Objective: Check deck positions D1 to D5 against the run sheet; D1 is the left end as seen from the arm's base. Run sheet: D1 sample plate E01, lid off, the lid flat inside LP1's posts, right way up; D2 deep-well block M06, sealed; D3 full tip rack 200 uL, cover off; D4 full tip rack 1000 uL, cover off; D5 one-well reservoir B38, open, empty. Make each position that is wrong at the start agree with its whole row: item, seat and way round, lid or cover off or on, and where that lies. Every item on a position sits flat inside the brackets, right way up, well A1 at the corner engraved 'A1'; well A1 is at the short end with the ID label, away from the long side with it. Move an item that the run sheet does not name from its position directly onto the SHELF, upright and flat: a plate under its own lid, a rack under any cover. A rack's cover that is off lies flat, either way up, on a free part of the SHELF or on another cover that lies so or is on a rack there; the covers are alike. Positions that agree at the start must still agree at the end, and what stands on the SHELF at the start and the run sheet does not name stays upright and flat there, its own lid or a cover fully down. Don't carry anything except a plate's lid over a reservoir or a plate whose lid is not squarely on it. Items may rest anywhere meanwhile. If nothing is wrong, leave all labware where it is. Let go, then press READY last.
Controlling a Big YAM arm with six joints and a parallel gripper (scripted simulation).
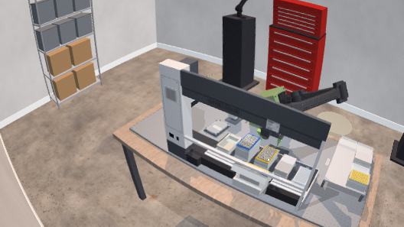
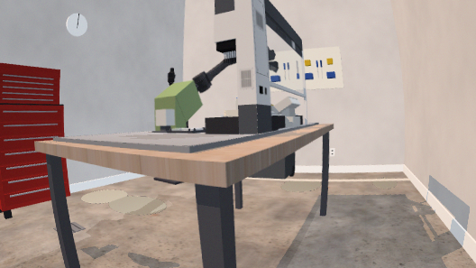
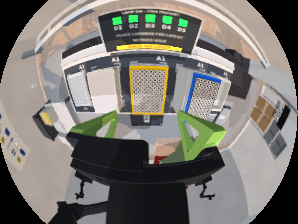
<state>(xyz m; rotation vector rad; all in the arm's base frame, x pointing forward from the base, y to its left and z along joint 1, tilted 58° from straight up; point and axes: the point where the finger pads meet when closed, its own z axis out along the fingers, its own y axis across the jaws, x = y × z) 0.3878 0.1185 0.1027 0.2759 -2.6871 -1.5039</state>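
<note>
Arm reaches from its green base block (image 2: 177,104) in under the dark gantry beam (image 1: 252,106) of the deck machine, forearm (image 1: 319,95) sloping down toward the deck row. Gripper (image 3: 149,135) hangs fully spread w/ nothing between its green fingers.

Wrist view: directly ahead of the gripper, centred between the fingers, sits the yellow-framed tip rack (image 3: 148,92), cover off, tips showing. Just right of it, the blue-framed tip rack (image 3: 205,94), also uncovered. Left of the yellow rack a plain white block (image 3: 103,91), then a white gridded plate (image 3: 77,91) further left. Beyond the racks, a dark panel w/ five green lights (image 3: 149,22) and a yellow strip under it.

Top view: same row shows an open cream reservoir (image 1: 229,143) at the far end past the blue rack, and a plate (image 1: 215,128) lying apart behind the row. Off to one side, outside the machine frame, the white shelf (image 1: 341,157) carries a covered stack and another yellow rack (image 1: 360,177).

Room: beam is close overhead, frame post (image 1: 311,175) bounds the row's end; fingers are apart from both racks, w/ deck floor visible below.
</note>
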